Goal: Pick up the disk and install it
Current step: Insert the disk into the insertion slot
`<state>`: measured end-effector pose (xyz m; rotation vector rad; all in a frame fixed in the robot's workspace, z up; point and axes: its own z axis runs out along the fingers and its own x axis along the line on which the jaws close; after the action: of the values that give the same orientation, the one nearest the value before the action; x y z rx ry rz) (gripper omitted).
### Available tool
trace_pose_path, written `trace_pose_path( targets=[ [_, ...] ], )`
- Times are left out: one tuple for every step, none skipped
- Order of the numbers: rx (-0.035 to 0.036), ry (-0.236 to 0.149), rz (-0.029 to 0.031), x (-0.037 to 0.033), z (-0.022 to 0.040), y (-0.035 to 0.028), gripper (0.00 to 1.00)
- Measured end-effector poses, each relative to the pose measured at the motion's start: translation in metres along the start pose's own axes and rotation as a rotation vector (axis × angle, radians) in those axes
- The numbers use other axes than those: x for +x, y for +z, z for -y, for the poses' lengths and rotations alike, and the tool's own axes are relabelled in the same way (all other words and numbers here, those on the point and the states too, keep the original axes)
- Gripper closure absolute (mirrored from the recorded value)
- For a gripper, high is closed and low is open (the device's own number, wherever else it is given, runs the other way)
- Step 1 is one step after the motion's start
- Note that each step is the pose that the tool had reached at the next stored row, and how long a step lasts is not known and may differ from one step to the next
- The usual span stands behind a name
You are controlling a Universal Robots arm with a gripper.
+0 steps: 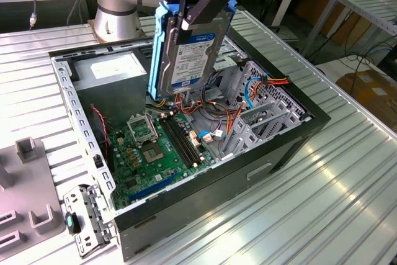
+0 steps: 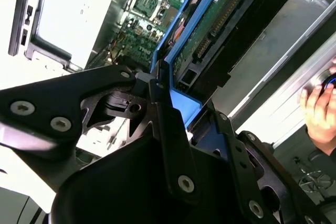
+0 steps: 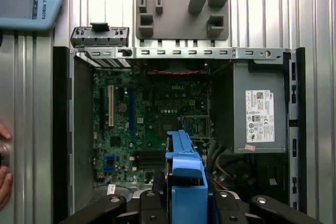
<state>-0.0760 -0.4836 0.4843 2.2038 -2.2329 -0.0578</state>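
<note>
The disk [image 1: 186, 54] hangs upright above the open computer case [image 1: 291, 147], its white label with a blue band facing the exterior view and blue rails along both sides. My gripper [image 1: 188, 10] is shut on its upper end, black fingers pressing the disk's faces from either side. In the second wrist view the disk's [image 2: 220, 19] green circuit-board face points sideways, with the gripper [image 2: 184, 108] clamped on the blue rail. The first wrist view has the disk's [image 3: 184, 171] blue edge over the case interior. The grey drive cage [image 1: 260, 122] lies below, toward the exterior view's right.
Inside the case are the motherboard [image 1: 155, 153], the grey power-supply box [image 1: 111, 69] and loose orange and blue cables [image 1: 260, 85]. A grey fixture block [image 1: 25, 184] and a metal bracket [image 1: 87, 215] lie beside the case. A person's hand [image 2: 320, 108] rests on the table's edge.
</note>
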Motion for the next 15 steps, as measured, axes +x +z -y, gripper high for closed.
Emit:
trace_pose_path(
  targets=[
    [-0.0001,0.000,0.0000,-0.0001,0.0085,0.0007,0.63],
    [0.0000,0.000,-0.0004,-0.0002,0.0119,0.0010,0.63],
    [0.0000,0.000,-0.0008,-0.0003,0.0142,0.0011,0.63],
    [0.0000,0.000,-0.0017,-0.0003,0.0158,0.0014,0.63],
    [0.0001,0.000,-0.0019,-0.0003,0.0166,0.0014,0.63],
    [0.0000,0.000,-0.0021,-0.0003,0.0169,0.0014,0.63],
    [-0.0001,0.000,-0.0023,0.0002,0.0169,0.0013,0.63],
    [0.0000,0.000,-0.0022,0.0014,0.0170,0.0013,0.63],
    [0.0000,0.000,-0.0021,0.0029,0.0170,0.0013,0.63],
    [0.0000,0.000,-0.0021,0.0046,0.0170,0.0013,0.63],
    [0.0000,0.000,-0.0021,0.0079,0.0170,0.0012,0.63],
    [0.0000,0.000,-0.0022,0.0107,0.0171,0.0012,0.63],
    [0.0000,0.000,-0.0032,0.0150,0.0171,0.0012,0.63],
    [0.0000,0.000,-0.0046,0.0183,0.0172,0.0012,0.63],
    [0.0001,0.000,-0.0062,0.0220,0.0172,0.0012,0.63]
  ],
)
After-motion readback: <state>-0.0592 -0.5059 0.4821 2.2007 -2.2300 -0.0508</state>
